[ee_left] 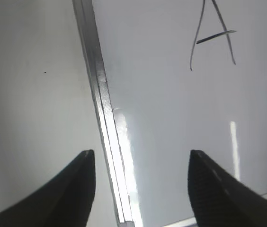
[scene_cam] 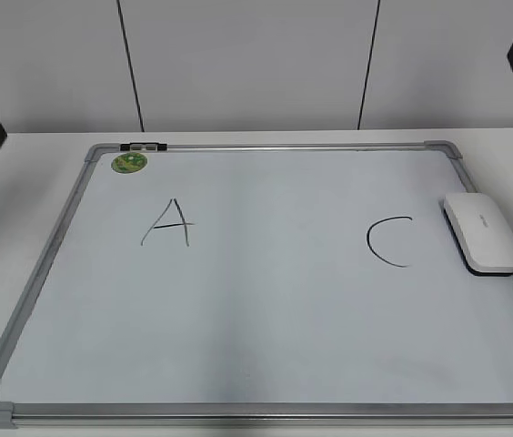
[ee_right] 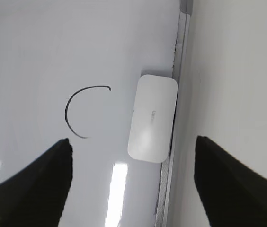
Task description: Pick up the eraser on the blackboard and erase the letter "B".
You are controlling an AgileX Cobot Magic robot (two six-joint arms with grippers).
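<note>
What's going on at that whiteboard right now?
Both grippers open, raised, empty. Eraser lying at blackboard right edge beside the C. No B visible between A and C.

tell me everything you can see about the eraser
The eraser is a flat, white, rounded-rectangular block that looks like smooth plastic, with small grey lettering on top and a thin dark layer showing under its near edge. It lies flat, top up, at the board's right edge, just right of the "C", its long side running along the grey frame and seemingly partly over it. No hand touches it; the right hand hangs open above.
</note>
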